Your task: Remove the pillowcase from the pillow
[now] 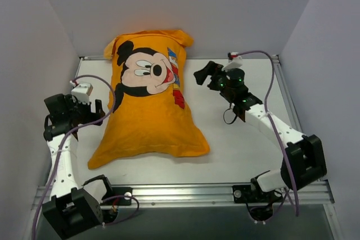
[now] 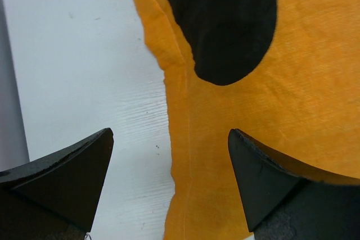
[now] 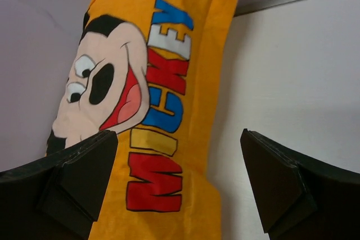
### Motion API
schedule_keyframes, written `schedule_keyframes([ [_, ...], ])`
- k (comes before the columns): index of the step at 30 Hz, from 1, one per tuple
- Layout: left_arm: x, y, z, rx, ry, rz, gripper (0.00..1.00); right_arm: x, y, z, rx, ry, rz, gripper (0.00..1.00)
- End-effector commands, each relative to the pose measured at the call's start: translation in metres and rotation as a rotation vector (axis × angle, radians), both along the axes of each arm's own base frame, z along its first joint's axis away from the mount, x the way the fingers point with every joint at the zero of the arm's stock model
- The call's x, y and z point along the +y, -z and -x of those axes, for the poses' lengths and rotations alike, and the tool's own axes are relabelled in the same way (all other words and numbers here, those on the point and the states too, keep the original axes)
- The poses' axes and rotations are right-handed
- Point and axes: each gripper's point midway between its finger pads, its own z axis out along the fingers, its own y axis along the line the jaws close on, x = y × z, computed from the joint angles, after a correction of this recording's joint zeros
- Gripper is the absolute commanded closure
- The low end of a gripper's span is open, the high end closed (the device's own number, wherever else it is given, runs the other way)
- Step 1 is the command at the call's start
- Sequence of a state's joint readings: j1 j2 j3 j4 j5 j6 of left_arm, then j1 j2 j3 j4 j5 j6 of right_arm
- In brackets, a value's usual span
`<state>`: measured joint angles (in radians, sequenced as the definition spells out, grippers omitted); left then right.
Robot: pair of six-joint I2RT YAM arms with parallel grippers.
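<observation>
1. The left gripper [image 1: 97, 111] is at the left edge of the pillowcase [image 1: 149, 116]. Its jaws are wide apart and hold nothing.
2. The pillowcase lies puffy and full on the table [image 1: 242, 150]. The pillow must be inside it, because none of it shows.
3. The right gripper [image 1: 201, 76] is just right of the pillowcase. Its jaws are wide apart and empty too.
4. Nothing looks done yet. All the pulling is left to do.

The pillowcase [image 1: 149, 122] is matt woven cloth; the table [image 1: 242, 150] looks smooth, perhaps laminate.
</observation>
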<state>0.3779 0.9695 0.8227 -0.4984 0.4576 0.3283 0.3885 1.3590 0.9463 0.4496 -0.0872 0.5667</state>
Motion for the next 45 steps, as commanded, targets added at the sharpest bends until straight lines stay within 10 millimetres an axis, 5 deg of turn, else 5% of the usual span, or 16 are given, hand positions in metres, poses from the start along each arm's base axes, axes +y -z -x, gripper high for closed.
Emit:
schedule_keyframes([
  [1, -0.031, -0.022, 0.0, 0.053, 0.188, 0.042, 0.06, 0.058, 0.019, -0.003, 0.088, -0.147, -0.011, 0.0],
  [9, -0.086, -0.004, -0.018, 0.086, 0.307, 0.058, 0.06, 0.168, 0.084, -0.01, 0.28, -0.493, -0.147, 0.0],
  [13, -0.082, 0.001, -0.022, 0.079, 0.285, 0.039, 0.06, 0.197, 0.111, -0.006, 0.315, -0.521, -0.079, 0.0],
  [15, -0.078, 0.002, -0.023, 0.075, 0.264, 0.022, 0.06, 0.202, 0.111, -0.006, 0.301, -0.531, -0.081, 0.07],
  [16, -0.076, -0.001, -0.023, 0.063, 0.257, 0.016, 0.06, 0.202, 0.106, -0.007, 0.29, -0.53, -0.098, 0.29],
  [18, -0.076, -0.004, -0.022, 0.05, 0.251, 0.013, 0.06, 0.197, 0.099, -0.011, 0.266, -0.508, -0.117, 0.57],
  [19, -0.075, -0.009, -0.021, 0.034, 0.247, 0.01, 0.06, 0.189, 0.087, -0.016, 0.242, -0.486, -0.127, 0.91],
  [20, -0.074, -0.011, -0.019, 0.033, 0.244, 0.004, 0.06, 0.184, 0.083, -0.019, 0.236, -0.468, -0.137, 1.0],
  [25, -0.061, -0.032, -0.013, 0.008, 0.19, -0.057, 0.06, 0.126, 0.031, -0.031, 0.153, -0.359, -0.223, 1.0],
  [27, -0.054, -0.035, -0.009, 0.018, 0.16, -0.075, 0.06, 0.081, 0.017, -0.042, 0.137, -0.264, -0.204, 1.0],
  [32, -0.051, -0.045, -0.003, -0.001, 0.134, -0.077, 0.06, -0.056, -0.086, -0.038, -0.036, 0.051, 0.074, 1.0],
  [35, -0.053, -0.052, -0.002, -0.013, 0.135, -0.061, 0.06, -0.103, -0.154, -0.021, -0.169, 0.166, 0.257, 1.0],
  [38, -0.054, -0.056, -0.001, -0.02, 0.131, -0.05, 0.06, -0.115, -0.197, -0.01, -0.22, 0.175, 0.386, 1.0],
  [41, -0.053, -0.062, -0.001, -0.032, 0.123, -0.051, 0.06, -0.088, -0.205, -0.009, -0.218, 0.116, 0.467, 1.0],
  [44, -0.052, -0.064, 0.001, -0.041, 0.118, -0.053, 0.06, -0.015, -0.176, 0.003, -0.224, 0.017, 0.622, 1.0],
  [45, -0.052, -0.066, 0.002, -0.045, 0.116, -0.054, 0.06, 0.009, -0.142, 0.004, -0.183, -0.042, 0.683, 1.0],
])
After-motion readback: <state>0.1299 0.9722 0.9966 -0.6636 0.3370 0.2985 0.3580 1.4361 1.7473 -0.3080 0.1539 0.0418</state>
